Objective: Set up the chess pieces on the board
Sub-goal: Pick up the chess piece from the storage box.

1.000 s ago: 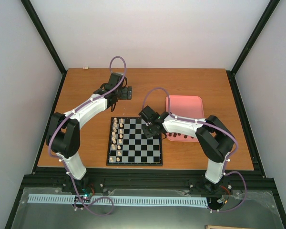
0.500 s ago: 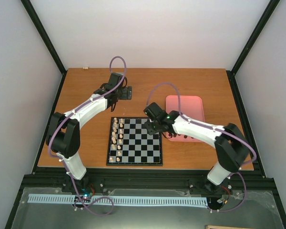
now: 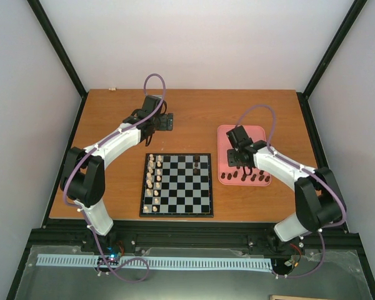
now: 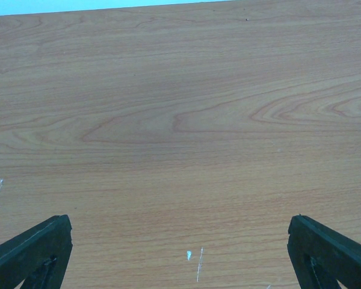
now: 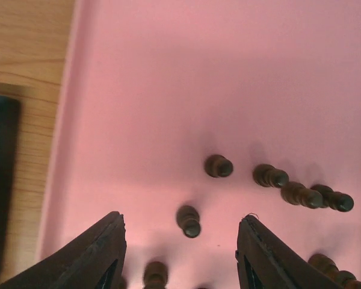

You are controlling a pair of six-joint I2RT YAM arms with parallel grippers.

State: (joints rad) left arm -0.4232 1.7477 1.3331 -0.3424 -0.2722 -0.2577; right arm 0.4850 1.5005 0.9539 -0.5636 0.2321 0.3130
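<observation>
Chess pieces, tiny, dark brown-black [image 3: 245, 177]: most stand in a loose row along the near edge of the pink rounded plastic tray [image 3: 253, 132], which sits on the brown wooden table [image 3: 112, 119] just right of the square black-framed chessboard with grey and white squares [image 3: 181, 195]. Three dark pieces are on the chessboard, near the far right corner, one file in from the edge. Pale cream pieces [image 3: 153, 177] fill the two files on the left side.

Right tool [image 5: 180, 220]: over the tray, jaws spread wide, nothing held. In the wrist view a single dark piece [image 5: 188, 221] lies on the pink floor roughly in line with the gap between the fingers, with another [image 5: 218, 166] just beyond and a cluster [image 5: 301, 194] off to the right. I cannot tell from this angle whether each one is upright.

Judgement: the task is early, with nearly all the dark side left to place. The wide spread suits an approach from above onto one small piece. The next move likely calls for a descent and a careful close. The neighbours are near, so a finger could knock one over.

Left tool [image 4: 179, 220]: jaws wide, empty, over bare table beyond the far left of the chessboard. It is probably parked there to stay out of the right arm's path.
</observation>
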